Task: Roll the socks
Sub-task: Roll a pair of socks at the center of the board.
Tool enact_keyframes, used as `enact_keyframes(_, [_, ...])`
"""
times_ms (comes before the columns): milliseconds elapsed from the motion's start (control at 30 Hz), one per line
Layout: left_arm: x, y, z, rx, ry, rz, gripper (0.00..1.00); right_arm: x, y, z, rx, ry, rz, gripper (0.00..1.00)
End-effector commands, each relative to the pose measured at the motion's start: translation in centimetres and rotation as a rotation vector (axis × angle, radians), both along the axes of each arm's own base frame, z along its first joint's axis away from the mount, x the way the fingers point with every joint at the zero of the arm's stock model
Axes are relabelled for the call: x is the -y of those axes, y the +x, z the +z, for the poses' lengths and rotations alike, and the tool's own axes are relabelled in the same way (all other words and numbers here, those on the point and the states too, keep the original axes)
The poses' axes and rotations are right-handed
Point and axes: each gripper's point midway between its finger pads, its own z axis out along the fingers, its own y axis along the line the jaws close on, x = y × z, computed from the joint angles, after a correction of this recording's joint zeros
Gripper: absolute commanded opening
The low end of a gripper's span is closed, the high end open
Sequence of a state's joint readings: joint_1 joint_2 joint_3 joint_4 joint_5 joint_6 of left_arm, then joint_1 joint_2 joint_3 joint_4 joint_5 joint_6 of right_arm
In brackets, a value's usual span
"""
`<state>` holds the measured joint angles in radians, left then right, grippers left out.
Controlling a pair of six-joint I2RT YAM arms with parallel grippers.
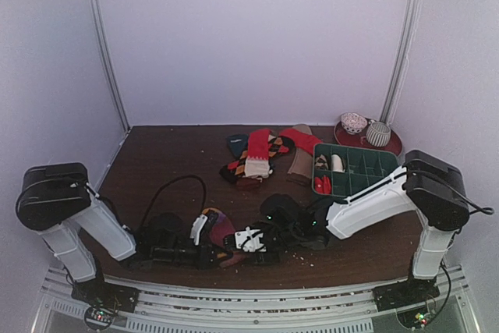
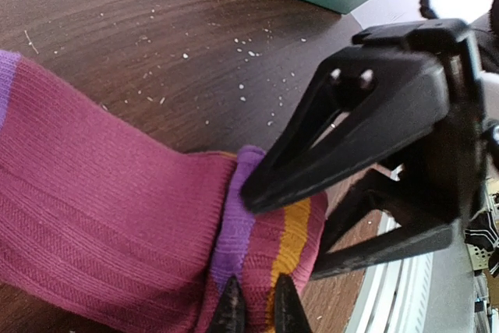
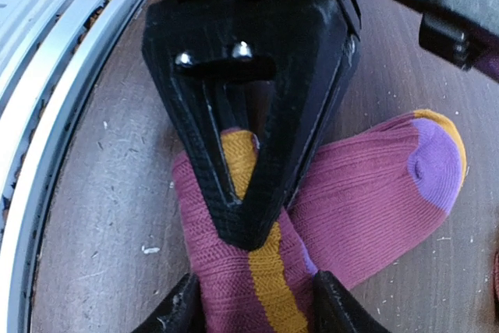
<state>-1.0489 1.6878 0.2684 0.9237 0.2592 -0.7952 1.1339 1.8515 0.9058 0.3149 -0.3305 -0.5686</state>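
Low over the table (image 1: 171, 154), left end effector (image 2: 257, 311) pinches the magenta sock (image 2: 101, 216); right end effector (image 3: 257, 309) straddles it, parted.

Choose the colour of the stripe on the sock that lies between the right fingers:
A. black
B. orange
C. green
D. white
B: in the right wrist view an orange stripe runs along the magenta sock, which lies between the right fingers.
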Motion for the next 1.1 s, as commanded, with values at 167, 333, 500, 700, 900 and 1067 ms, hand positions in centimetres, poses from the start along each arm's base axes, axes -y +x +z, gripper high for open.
enact_keyframes(167, [-4.7,-3.4,-6.3,-0.159,0.242,-0.044,0.00,1.9,-1.9,-5.2,-0.167,-0.164,-0.023,0.31])
enact_keyframes(333, [-4.4,-0.8,-2.4,0.062,0.212,-0.010,0.45,2.3,-2.9,-5.4,-0.354,-0.241,-0.101,0.28])
enact_keyframes(500, [-5.7,1.6,3.8,0.330,0.161,0.080,0.67,3.2,-3.7,-5.7,-0.572,-0.463,-0.191,0.28])
enact_keyframes(700, [-6.1,-1.0,7.3,0.531,0.021,0.069,0.75,2.8,-3.9,-4.2,-0.745,-0.609,-0.237,0.30])
enact_keyframes(900, [-5.4,-1.9,5.8,0.622,0.097,0.021,0.77,2.1,-4.0,-5.2,-0.884,-0.666,-0.232,0.30])
enact_keyframes(1067, [-3.2,-0.9,5.1,0.731,0.199,-0.011,0.78,2.4,-4.9,-6.0,-0.947,-0.681,-0.197,0.30])
